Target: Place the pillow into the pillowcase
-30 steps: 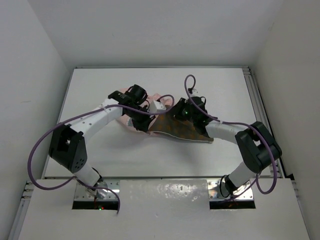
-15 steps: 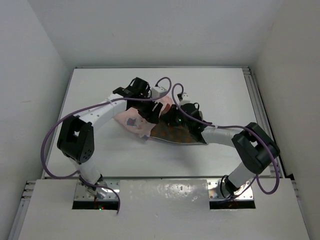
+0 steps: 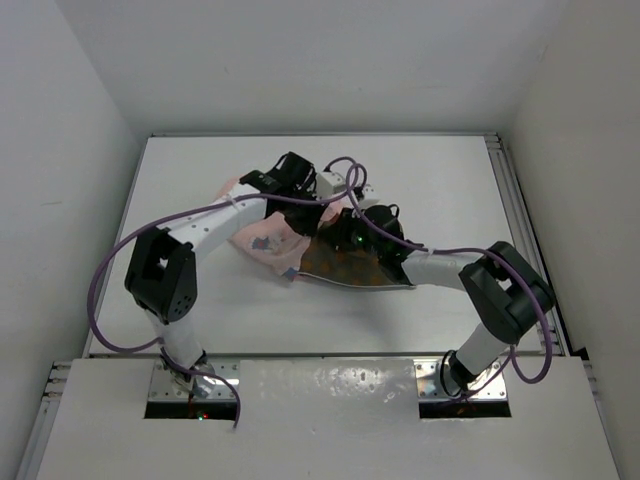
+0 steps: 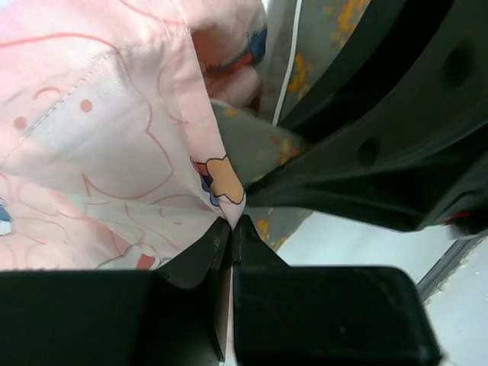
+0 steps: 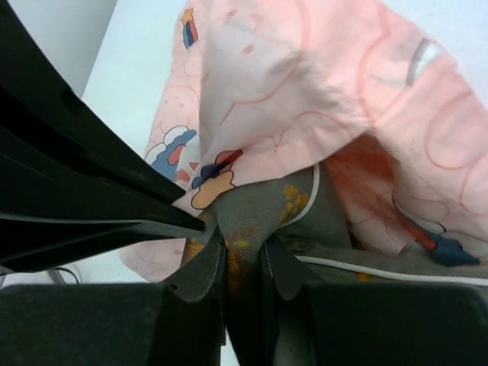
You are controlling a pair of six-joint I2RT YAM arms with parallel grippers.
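Since a second ago the left arm (image 3: 200, 232) has swung its elbow in toward the pillow (image 3: 358, 270), a small flat rectangular cushion of dark olive-brown fabric with orange dots and a pale piped edge. Its wrist has moved further over the pillow's far left corner. More pink cloth now lies spread off the pillow's left end. The right arm (image 3: 445, 268) has barely shifted.

Pillow: lies on the white table (image 3: 450, 180), long side running left to right. Its left end is covered by cloth and grippers.

Pillowcase (image 3: 262, 236): soft pink fabric sack, white cartoon rabbits, small coloured motifs. It is bunched at the pillow's left end, with the open hem draped over the pillow's corner. The right wrist view shows olive fabric and white piping passing under the pink hem.

Left gripper (image 4: 231, 226): jaws pressed together, with the pillowcase hem nipped at their tips, just beside the pillow's corner.

Right gripper (image 5: 242, 252): jaws nearly closed, pinching a puckered fold of the pillow's corner fabric. The pink hem touches that fold from above.

Both grippers meet tip to tip at that same pillow corner. How far the pillow sits inside the pillowcase: barely, if at all.
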